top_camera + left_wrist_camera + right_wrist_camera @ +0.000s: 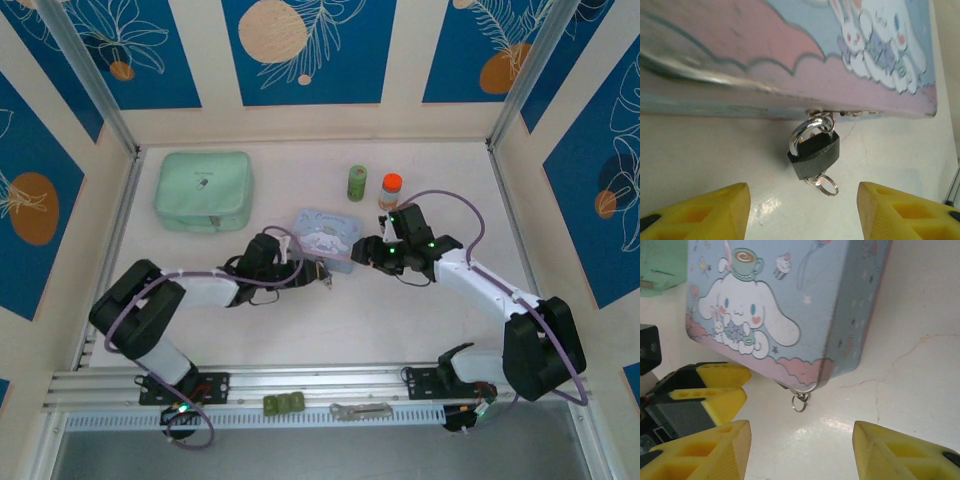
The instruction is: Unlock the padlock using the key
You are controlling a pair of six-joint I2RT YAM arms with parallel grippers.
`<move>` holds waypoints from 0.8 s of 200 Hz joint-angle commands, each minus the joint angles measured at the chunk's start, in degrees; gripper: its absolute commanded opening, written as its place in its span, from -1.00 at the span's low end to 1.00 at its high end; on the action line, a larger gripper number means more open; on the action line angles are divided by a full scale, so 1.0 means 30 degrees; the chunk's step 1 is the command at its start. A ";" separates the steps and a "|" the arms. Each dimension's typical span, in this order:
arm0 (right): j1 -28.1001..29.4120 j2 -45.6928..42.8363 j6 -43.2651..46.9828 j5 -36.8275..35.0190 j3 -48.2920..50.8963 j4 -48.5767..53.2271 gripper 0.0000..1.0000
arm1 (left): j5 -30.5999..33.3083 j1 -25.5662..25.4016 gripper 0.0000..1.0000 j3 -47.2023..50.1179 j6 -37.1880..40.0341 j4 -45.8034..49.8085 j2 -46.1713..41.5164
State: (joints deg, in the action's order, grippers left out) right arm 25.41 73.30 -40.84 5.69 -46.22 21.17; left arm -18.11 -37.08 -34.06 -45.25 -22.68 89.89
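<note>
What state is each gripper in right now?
Left gripper: open, holding nothing.
Right gripper: open, holding nothing.

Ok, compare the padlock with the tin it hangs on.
Size: the padlock is far smaller than the tin. Look: the padlock is plain dark with a silver shackle; the tin is pale blue and pink with cartoon rabbits. Pose: the padlock dangles tilted at the tin's edge; the tin lies on the table. Both look metallic.

padlock (813, 150): hanging on the tin's (790, 50) near edge
key (826, 186): under the padlock, touching
pouch (204, 190): behind-left of tin
</note>
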 commanded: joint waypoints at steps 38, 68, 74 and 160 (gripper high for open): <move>0.2253 0.0423 0.1151 -0.1566 -0.1323 0.0984 0.10 | -0.0088 0.1491 0.23 0.0313 -0.0275 -0.0531 -0.1935; 0.3275 0.1483 0.0919 -0.1415 -0.1464 0.0905 0.07 | -0.1488 0.1381 0.17 0.1142 -0.1491 -0.4400 -0.0349; 0.3400 0.1497 0.0828 -0.1455 -0.1376 0.0730 0.07 | -0.1444 0.1288 0.17 0.1376 -0.1819 -0.5366 0.0012; 0.3331 0.0159 0.0010 -0.2220 -0.0179 -0.0163 0.07 | 0.3072 -0.1717 0.07 0.2810 -0.4756 -1.3205 0.4320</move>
State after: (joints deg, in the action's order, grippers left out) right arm 35.88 76.25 -39.55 0.12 -48.27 21.26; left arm -13.15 -40.66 -25.91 -56.49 -55.33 100.84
